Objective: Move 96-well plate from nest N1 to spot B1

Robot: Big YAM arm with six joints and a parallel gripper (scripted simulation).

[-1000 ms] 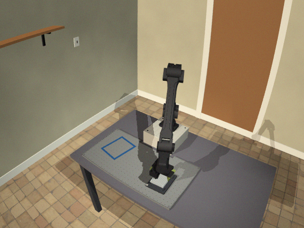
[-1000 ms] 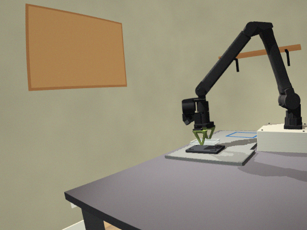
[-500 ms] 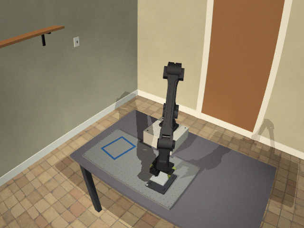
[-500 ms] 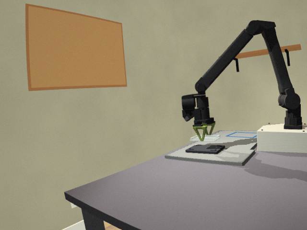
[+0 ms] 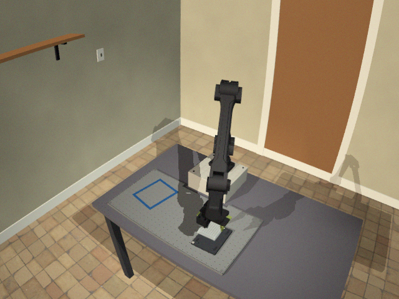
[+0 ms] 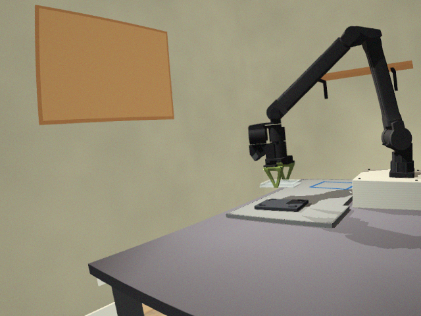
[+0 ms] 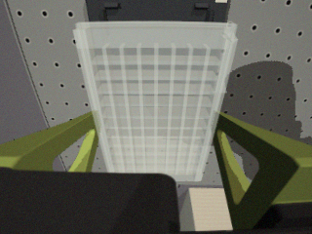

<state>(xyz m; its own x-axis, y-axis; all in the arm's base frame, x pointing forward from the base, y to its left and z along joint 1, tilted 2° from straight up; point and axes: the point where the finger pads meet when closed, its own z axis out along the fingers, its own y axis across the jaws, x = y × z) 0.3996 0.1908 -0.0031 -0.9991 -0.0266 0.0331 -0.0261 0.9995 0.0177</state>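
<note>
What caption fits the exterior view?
End effector holds the 96-well plate lifted above the black nest.
</note>
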